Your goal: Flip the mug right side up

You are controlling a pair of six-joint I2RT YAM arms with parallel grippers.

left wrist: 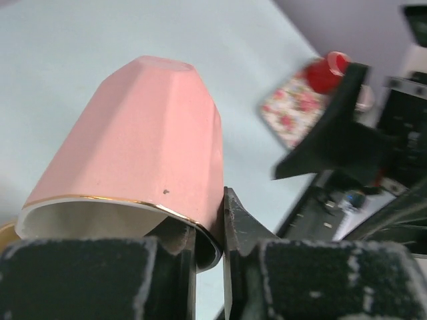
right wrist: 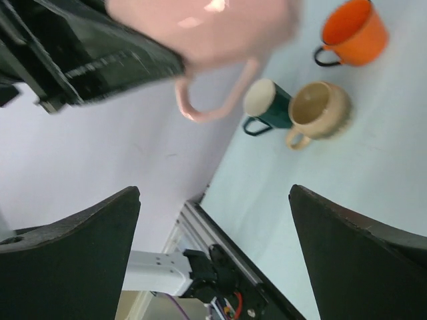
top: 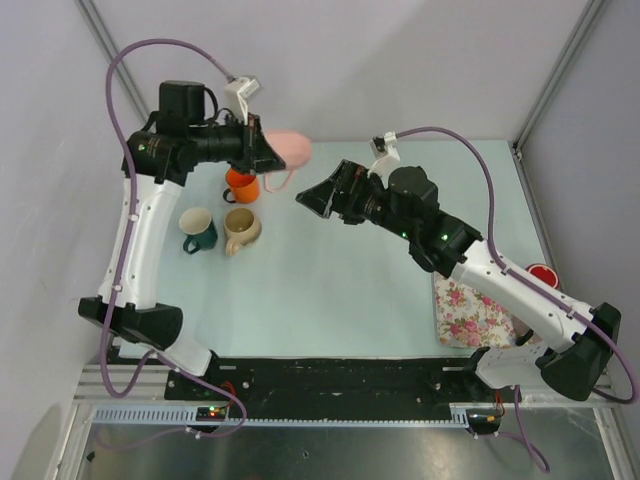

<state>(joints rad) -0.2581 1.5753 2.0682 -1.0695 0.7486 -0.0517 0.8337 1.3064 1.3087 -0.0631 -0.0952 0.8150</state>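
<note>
glossy pink ceramic mug (left wrist: 147,133), matt pale table (top: 340,280), floral cloth (top: 470,312)

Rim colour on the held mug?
Thin gold line along the pink mug rim; left wrist view.

— What of the left half of the counter (top: 330,270)?
— Three mugs, all upright: orange mug (top: 241,186) farthest back, green mug (top: 198,230) and beige mug (top: 241,229) side by side in front, almost touching.
— And over on the right?
— Floral cloth (top: 472,312) lying flat near the front edge; small red cup (top: 541,274) just beside its far corner.
</note>
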